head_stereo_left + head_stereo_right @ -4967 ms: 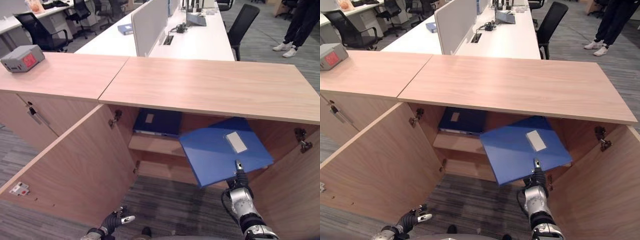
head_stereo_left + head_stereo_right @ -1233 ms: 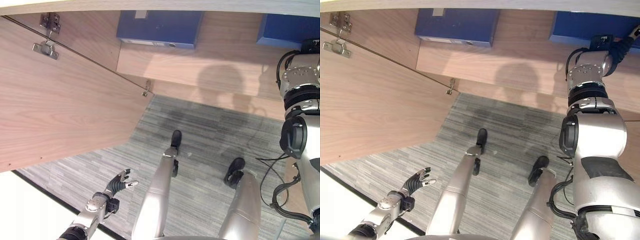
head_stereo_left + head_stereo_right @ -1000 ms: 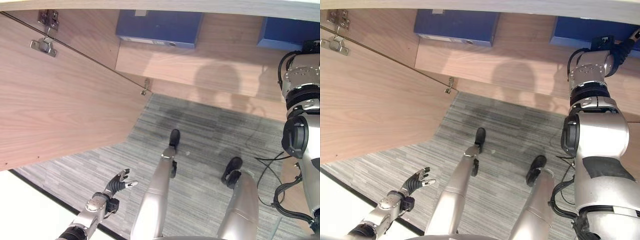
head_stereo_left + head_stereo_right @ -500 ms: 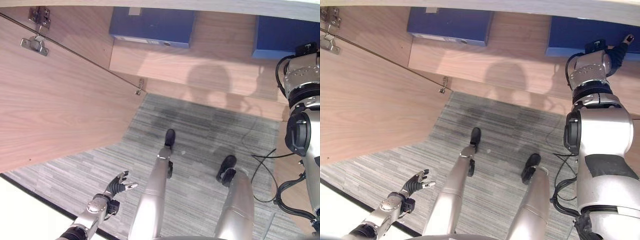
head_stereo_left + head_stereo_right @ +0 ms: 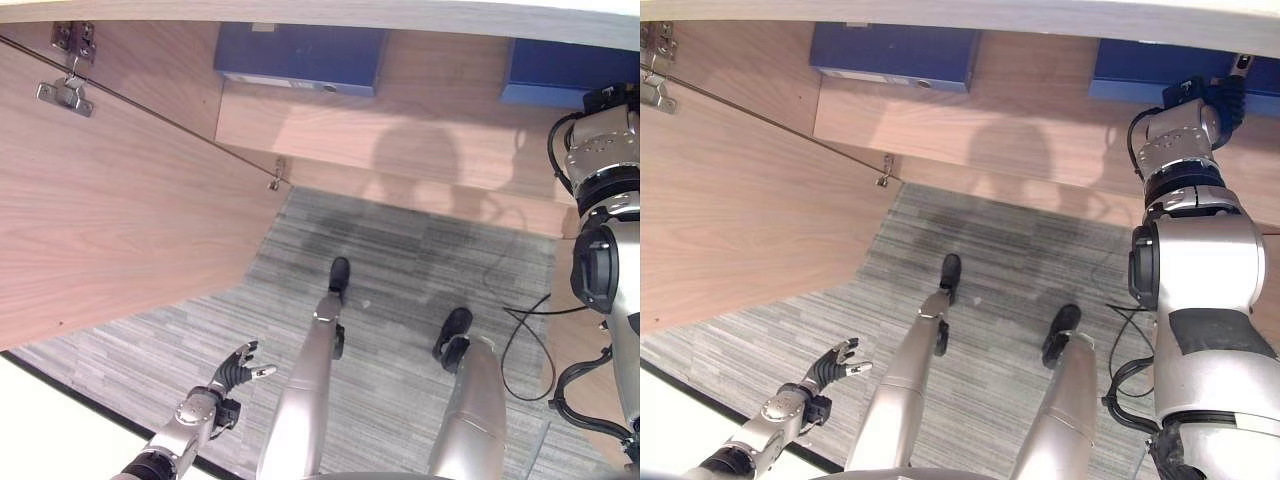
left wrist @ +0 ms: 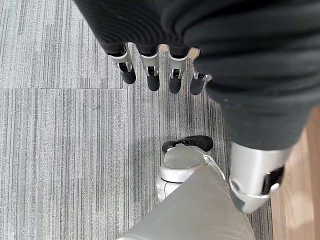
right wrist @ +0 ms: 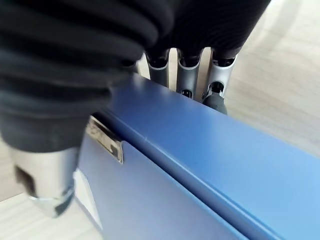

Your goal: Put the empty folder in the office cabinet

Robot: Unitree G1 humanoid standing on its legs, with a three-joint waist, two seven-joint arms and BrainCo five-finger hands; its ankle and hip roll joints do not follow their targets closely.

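Note:
A blue folder [image 5: 1140, 65] lies on the cabinet shelf [image 5: 400, 130] at the right, under the wooden top. My right hand [image 5: 1212, 100] reaches in to it and is opening to let go of it. In the right wrist view the fingers [image 7: 216, 97] go over the far edge of the blue folder [image 7: 200, 175] and the thumb lies on its near face. A second blue folder [image 5: 300, 55] lies on the same shelf to the left. My left hand [image 5: 232, 375] hangs open low over the carpet, its fingers [image 6: 150, 75] straight and holding nothing.
The cabinet's left door [image 5: 120, 200] stands wide open, with hinges [image 5: 65, 90] near its top. Grey striped carpet [image 5: 400, 250] runs in front of the cabinet. The wooden top's edge [image 5: 320, 10] crosses above the shelf.
Five seconds ago the folder hung tilted in front of the cabinet; it now lies on the shelf. The camera has tipped down. In the last second the right hand edged slightly deeper in.

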